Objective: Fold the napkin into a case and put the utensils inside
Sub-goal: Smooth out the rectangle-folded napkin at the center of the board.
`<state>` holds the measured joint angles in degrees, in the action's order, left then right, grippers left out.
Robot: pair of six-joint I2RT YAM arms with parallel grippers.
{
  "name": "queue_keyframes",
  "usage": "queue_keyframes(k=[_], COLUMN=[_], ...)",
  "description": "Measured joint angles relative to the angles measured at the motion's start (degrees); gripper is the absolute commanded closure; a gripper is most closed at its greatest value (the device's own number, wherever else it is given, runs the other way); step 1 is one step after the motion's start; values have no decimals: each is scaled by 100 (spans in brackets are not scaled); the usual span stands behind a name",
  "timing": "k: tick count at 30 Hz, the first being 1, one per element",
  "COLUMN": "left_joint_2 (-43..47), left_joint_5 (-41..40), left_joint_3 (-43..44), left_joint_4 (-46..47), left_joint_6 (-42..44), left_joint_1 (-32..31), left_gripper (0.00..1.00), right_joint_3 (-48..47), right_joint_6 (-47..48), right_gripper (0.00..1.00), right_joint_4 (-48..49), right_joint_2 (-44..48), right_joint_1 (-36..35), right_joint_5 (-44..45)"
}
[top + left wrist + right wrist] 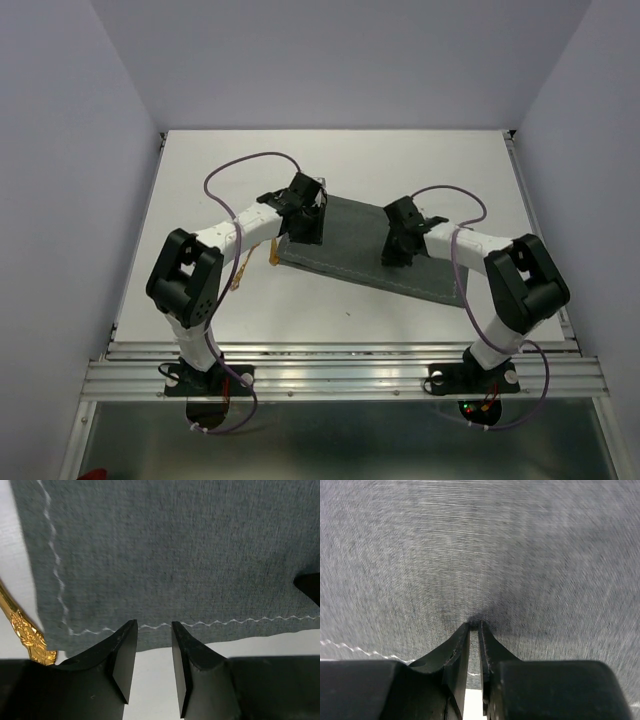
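Grey napkin [355, 250] flat, slanted; gold utensils [240, 270] beside its left edge.

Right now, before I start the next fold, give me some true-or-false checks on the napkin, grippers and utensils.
The left gripper stands open at the hemmed edge of the napkin. True.
The utensils are tucked inside the napkin. False: they lie on the table beside its left end.
The right gripper is wide open. False: its jaws are pinched nearly closed on the napkin.
Both grippers are at the napkin. True.
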<state>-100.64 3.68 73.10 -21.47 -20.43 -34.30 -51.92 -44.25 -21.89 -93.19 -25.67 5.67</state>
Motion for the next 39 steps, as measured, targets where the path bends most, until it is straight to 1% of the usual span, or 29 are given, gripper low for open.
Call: queue_keyframes(k=[4, 7, 10, 12, 13, 16, 18, 23, 26, 28, 33, 39], left_joint_2=[33, 57, 131, 160, 160, 160, 151, 11, -181, -339, -531, -610], left_joint_5=[-59, -142, -192, -210, -229, -334, -376, -260, -177, -157, -114, -122], left_joint_3=[-313, -345, -345, -345, -345, -345, -345, -345, -345, -345, -376, -376], left_joint_4=[-22, -70, -68, -63, -63, -63, -52, 63, 175, 195, 197, 212], left_joint_6=[-28, -42, -39, -39, -37, -33, -31, -28, -17, 2, 57, 127], left_joint_1=[7, 42, 120, 188, 225, 293, 339, 352, 328, 291, 203, 136], left_gripper=[55, 53, 52, 51, 51, 51, 51, 51, 51, 51, 51, 49], right_joint_3=[-586, -807, -822, -796, -743, -426, -142, 1008, 1469, 1539, 1541, 1521], right_joint_6=[-37, -33, -13, -11, -13, -15, -39, -109, -131, -146, -81, 168], right_gripper=[81, 76, 75, 74, 74, 73, 74, 74, 74, 74, 74, 73], right_joint_4=[-225, -433, -761, -887, -968, -1097, -1121, -1272, -1451, -1460, -1322, -1145], right_joint_2=[-413, -350, 103, 417, 741, 1469, 1799, 2555, 2953, 3014, 2745, 2280], right_joint_1=[-433, -522, -472, -407, -317, -61, 111, 903, 1150, 1176, 1300, 2017], right_joint_5=[186, 509, 955, 1095, 1196, 1303, 1294, 942, 778, 702, 579, 411])
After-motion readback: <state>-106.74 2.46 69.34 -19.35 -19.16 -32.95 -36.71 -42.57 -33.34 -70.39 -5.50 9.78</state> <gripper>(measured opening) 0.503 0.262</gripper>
